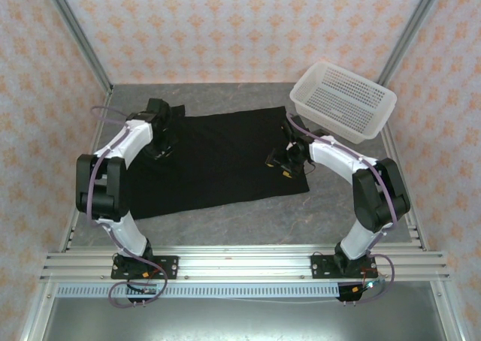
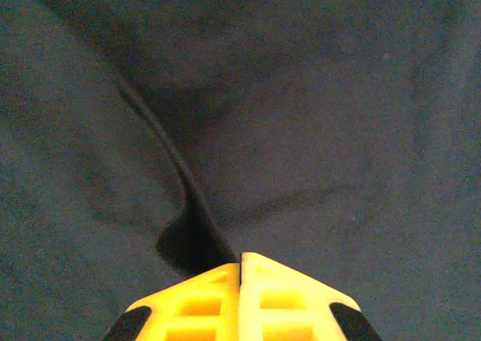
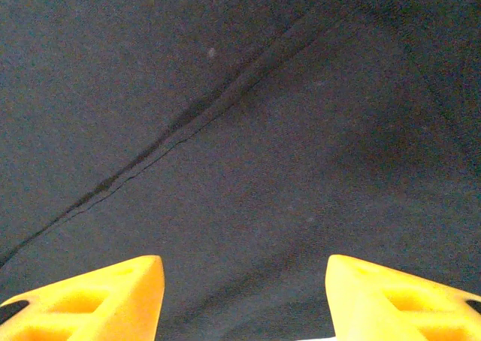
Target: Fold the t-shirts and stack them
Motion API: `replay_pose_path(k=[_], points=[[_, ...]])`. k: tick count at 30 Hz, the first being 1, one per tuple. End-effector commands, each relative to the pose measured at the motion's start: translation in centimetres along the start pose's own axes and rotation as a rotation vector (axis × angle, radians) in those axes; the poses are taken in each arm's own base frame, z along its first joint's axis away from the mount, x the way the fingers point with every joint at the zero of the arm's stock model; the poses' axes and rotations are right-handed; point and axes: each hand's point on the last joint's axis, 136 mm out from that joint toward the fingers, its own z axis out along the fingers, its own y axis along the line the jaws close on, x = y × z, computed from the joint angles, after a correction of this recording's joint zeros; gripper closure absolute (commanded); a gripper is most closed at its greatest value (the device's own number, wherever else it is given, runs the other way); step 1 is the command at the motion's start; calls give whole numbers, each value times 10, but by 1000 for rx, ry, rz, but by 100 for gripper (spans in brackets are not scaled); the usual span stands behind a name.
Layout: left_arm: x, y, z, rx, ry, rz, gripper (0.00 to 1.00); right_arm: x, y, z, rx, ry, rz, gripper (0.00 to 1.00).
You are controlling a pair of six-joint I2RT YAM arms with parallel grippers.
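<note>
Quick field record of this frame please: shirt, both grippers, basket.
t-shirt: black, spread flat on the table, plain side up
left gripper: shut, pinching a raised ridge of the t-shirt on its left side
right gripper: open, low over the t-shirt near its right edge, holding nothing
basket: white, perforated, far right, looks empty
fold: not yet made

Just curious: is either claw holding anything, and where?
Left gripper pinches a raised fold of the black t-shirt; right gripper is open, holding nothing.
</note>
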Motion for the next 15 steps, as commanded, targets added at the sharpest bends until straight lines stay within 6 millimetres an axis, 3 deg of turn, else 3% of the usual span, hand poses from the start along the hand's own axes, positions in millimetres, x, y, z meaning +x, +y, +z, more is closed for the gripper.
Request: replay_pose_path(k=[1,9,13,14,15], points=[[1,2,2,-93,1,134,100,3,-9,2,36,3,19,41],[-2,-8,13,-144,-12,204,100,6,-14,3,49,8,29,41],[-6,-22,12,-110,-23,224,100,2,-20,0,71,-16,50,41],[-4,-25,21,-110,-12,243,100,-1,-23,-3,79,-32,59,41],[-6,-29,18,-97,-25,250,95,-5,-25,-6,84,-53,68,41]])
